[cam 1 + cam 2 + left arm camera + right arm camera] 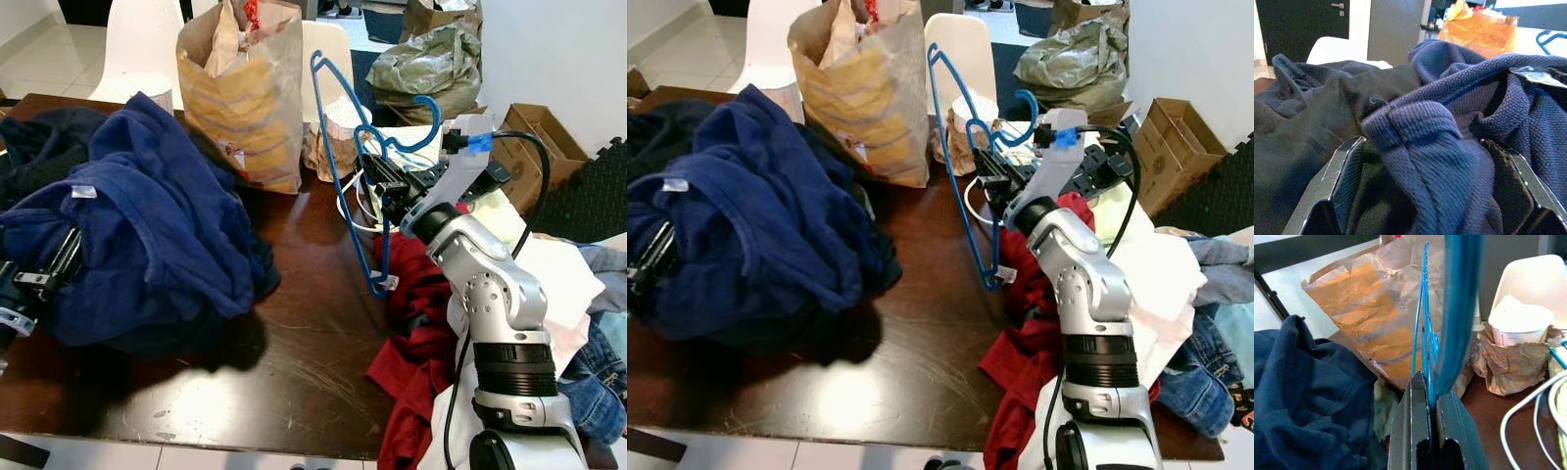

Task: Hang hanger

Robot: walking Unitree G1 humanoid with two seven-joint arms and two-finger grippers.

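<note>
The dark wooden desk (294,333) carries a large heap of navy blue clothing (147,215) on the robot's left, a brown paper bag (240,93) standing at the far side, and a red garment (416,323) on the right beside the right arm. The left gripper (1425,191) sits at the near left edge of the heap, its jaws spread around a fold of the navy knit fabric. The right gripper (1432,396) is raised above the desk right of the bag, its jaws pressed together on the blue hanger (358,166), which stands tilted in the air just above the red garment with its hook (411,122) next to the gripper.
</note>
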